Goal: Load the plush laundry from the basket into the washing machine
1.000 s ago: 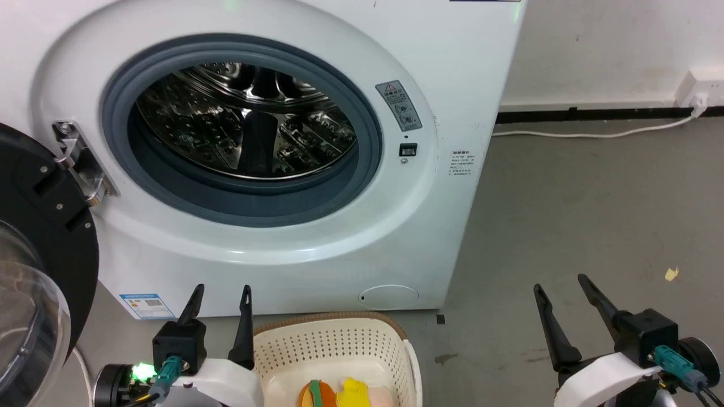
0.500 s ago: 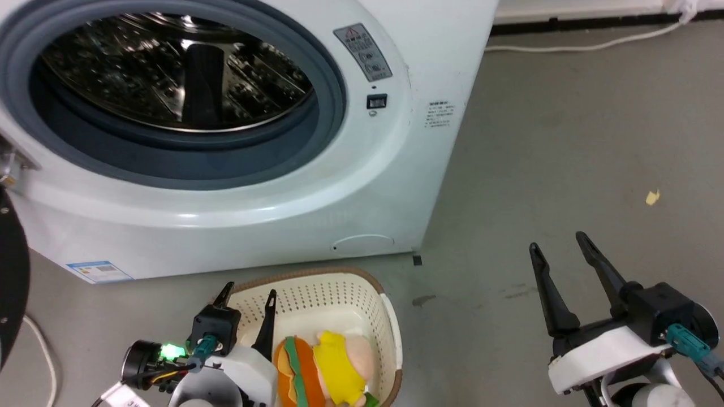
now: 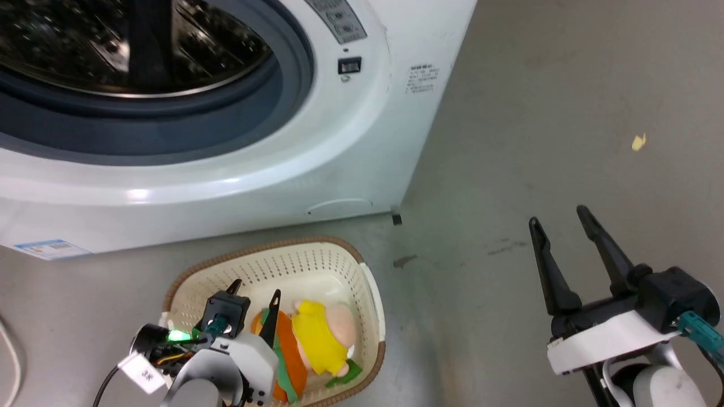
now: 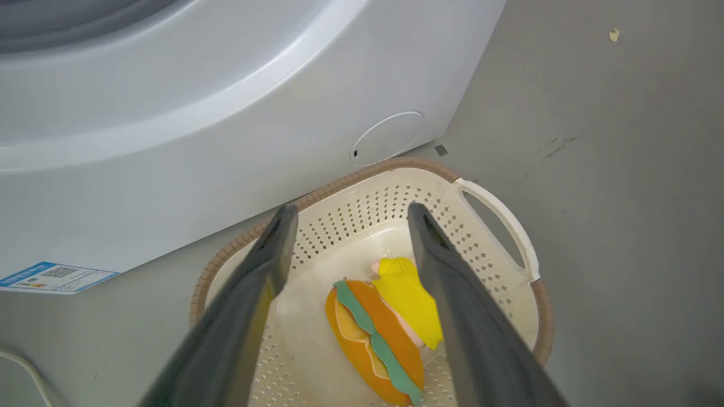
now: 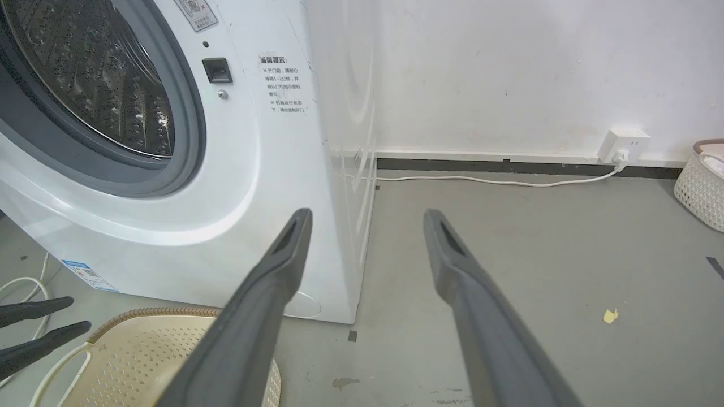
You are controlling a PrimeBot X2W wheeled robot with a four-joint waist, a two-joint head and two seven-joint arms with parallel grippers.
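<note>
Plush laundry (image 3: 317, 333), one orange toy and one yellow, soft and rounded, lies in the perforated cream basket (image 3: 317, 263) on the floor by the washing machine (image 3: 283, 169) front; left pincer (image 3: 255, 288) spread just above it, likely lining up a grab; right pincer (image 3: 558, 216) spread, idle.

Grey floor (image 3: 565, 85), yellow scrap (image 3: 638, 142), wall socket (image 5: 625, 144), white cable (image 5: 498, 181)

My left gripper (image 3: 255, 288) hides part of the orange plush toy (image 3: 291, 362). The washing machine (image 3: 226, 169) is cut off at top and left; its label (image 3: 421, 79) print is too small to read.
</note>
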